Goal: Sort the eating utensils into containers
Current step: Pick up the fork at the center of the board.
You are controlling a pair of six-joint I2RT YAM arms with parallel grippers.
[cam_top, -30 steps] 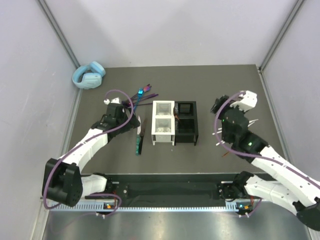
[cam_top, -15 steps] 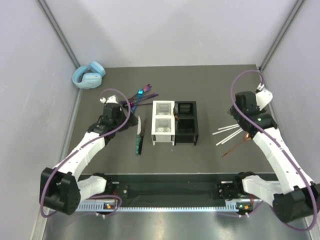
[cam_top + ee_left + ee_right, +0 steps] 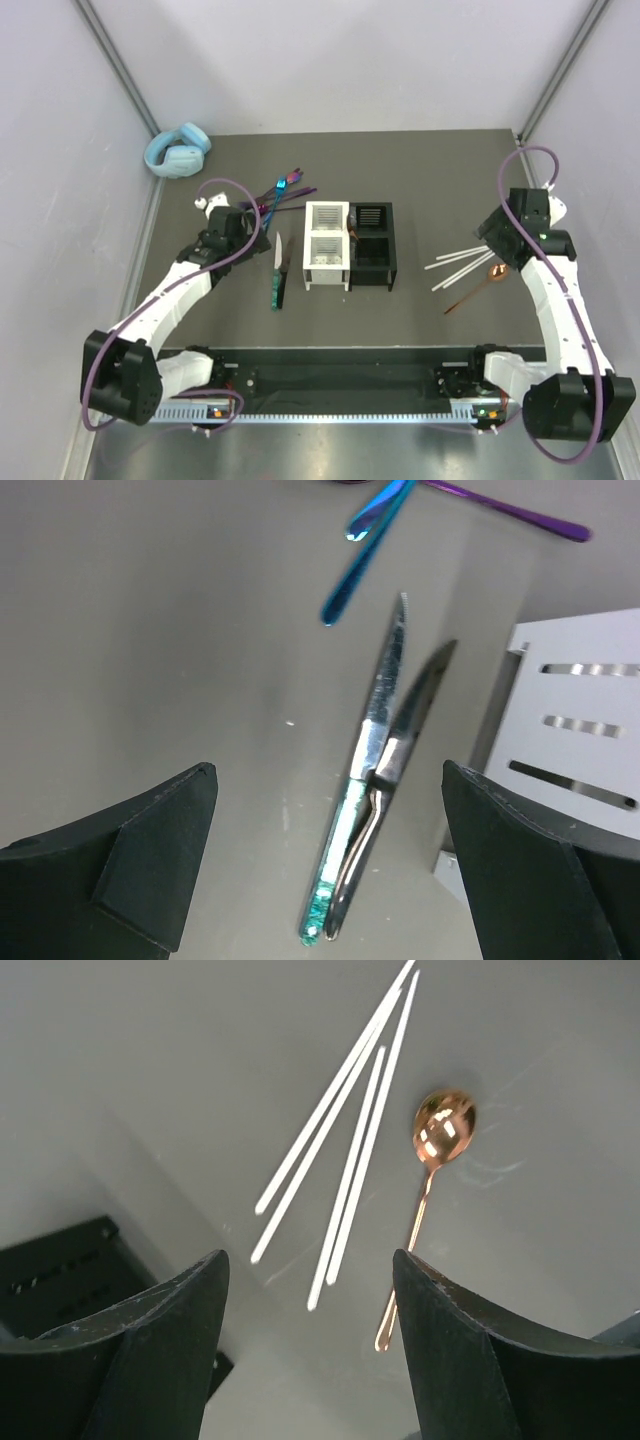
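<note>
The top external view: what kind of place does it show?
Probably a robot test cell, not a kitchen: plain pale walls enclose a dark table, two arms are bolted at its edge, and caddies sit among loose cutlery.

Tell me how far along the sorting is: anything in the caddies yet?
Little looks done: no utensil shows in the white caddy, but a copper-brown one shows in the black caddy. Nothing is in hand: the left gripper hangs open over the green-handled knife, and the right gripper is open over the white sticks and copper spoon. Most of it is left, including the purple-blue cutlery farther back.
</note>
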